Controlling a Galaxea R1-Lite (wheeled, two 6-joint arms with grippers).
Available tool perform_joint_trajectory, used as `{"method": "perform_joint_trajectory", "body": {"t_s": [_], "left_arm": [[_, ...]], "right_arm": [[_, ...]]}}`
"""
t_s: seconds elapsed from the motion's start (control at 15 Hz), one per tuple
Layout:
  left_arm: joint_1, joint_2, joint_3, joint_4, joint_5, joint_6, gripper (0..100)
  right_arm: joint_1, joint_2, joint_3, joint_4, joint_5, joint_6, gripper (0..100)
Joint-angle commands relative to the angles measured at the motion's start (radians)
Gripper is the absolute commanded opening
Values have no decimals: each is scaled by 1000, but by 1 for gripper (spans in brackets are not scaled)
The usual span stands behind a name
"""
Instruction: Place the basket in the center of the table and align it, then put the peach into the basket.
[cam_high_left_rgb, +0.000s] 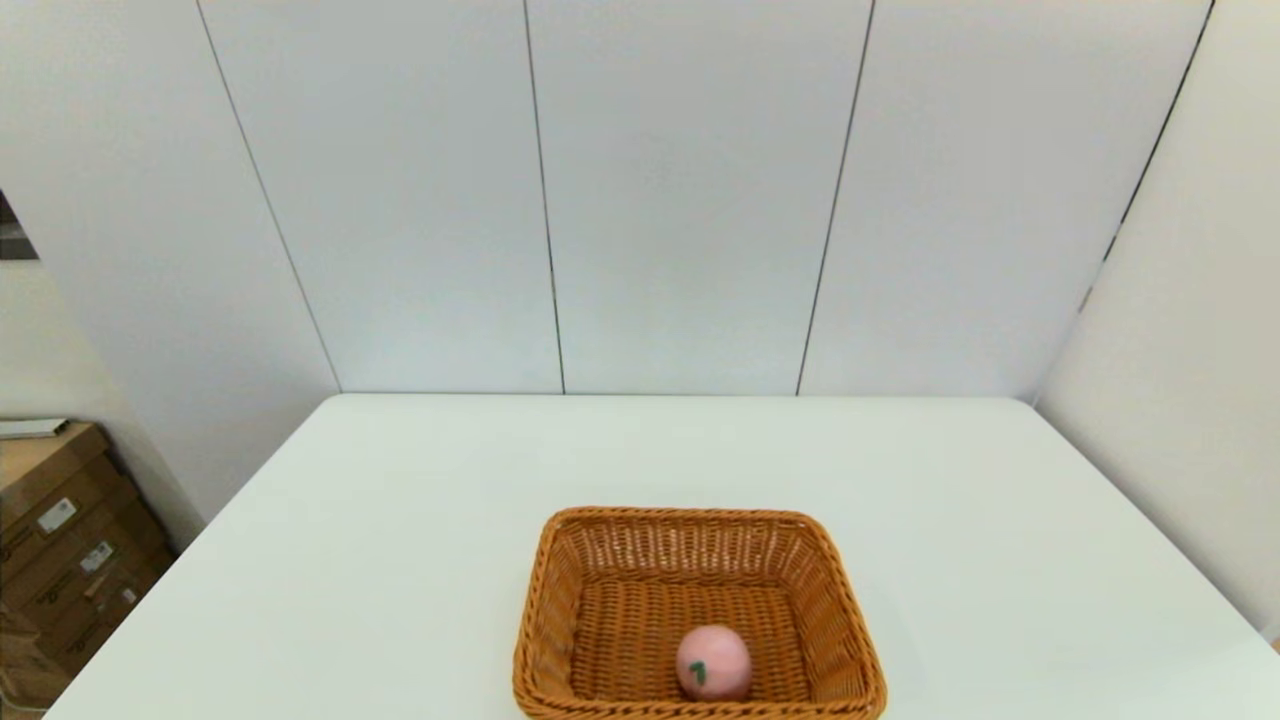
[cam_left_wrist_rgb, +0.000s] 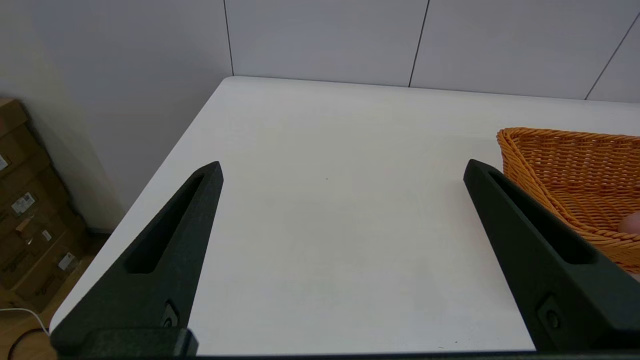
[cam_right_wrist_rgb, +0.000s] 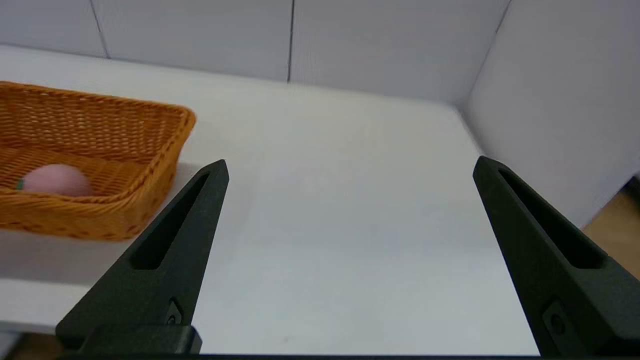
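Already the peach (cam_high_left_rgb: 713, 662) sits in the basket (cam_high_left_rgb: 700, 525) at the table's (cam_high_left_rgb: 400, 520) six o'clock edge — light, smooth, best pinched round its middle — while left gripper (cam_left_wrist_rgb: 342, 170) and right gripper (cam_right_wrist_rgb: 350, 167) flank the basket, fingers spread, empty.

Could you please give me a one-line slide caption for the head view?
Peach resting inside the wicker basket near the front of the white table.
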Motion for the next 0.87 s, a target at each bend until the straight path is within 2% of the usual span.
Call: {"method": "perform_joint_trajectory", "body": {"t_s": [0.07,0.87], "left_arm": [[0,0,0,0,1,1,100],[0,0,-2,0,1,1,100]], "right_arm": [[0,-9,27,-12,-5,80,100],[0,-9,27,-12,-21,109,100]]}}
